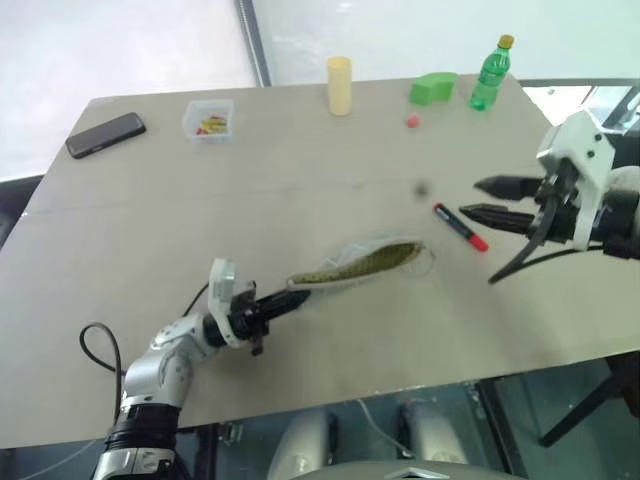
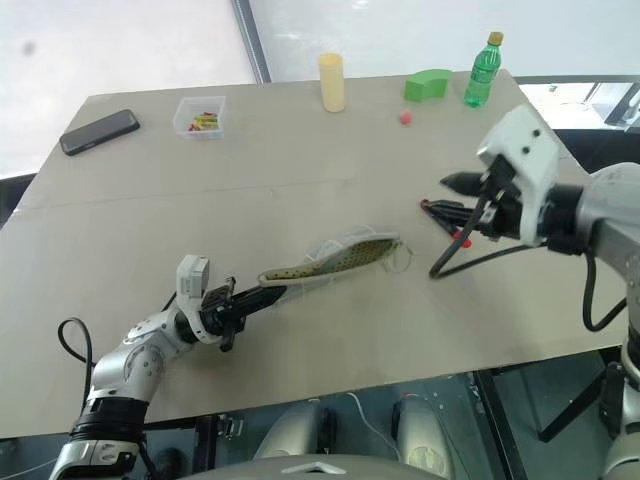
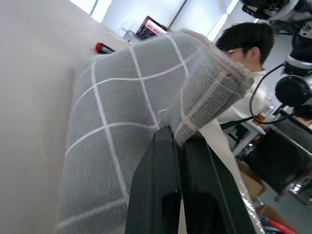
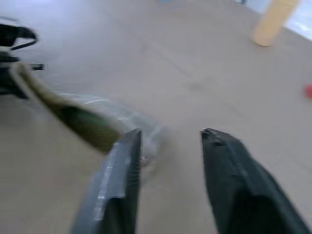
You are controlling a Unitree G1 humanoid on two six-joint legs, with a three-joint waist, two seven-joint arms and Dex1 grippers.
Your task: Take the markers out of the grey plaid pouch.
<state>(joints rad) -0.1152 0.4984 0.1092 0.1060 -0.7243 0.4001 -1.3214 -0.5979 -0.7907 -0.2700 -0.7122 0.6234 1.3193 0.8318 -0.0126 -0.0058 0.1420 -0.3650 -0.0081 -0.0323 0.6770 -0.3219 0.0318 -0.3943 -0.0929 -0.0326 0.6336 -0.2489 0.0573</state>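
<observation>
The grey plaid pouch lies across the middle of the table, its mouth gaping so the olive speckled lining shows. My left gripper is shut on the pouch's near-left end, and the left wrist view shows the black fingers pinching the grid fabric. One marker, black with red ends, lies on the table to the right of the pouch. My right gripper hovers above and just right of that marker, open, with nothing between its fingers.
Along the far edge stand a black phone, a clear box of small items, a yellow cylinder, a green block, a small red ball and a green bottle. A person sits beyond the table.
</observation>
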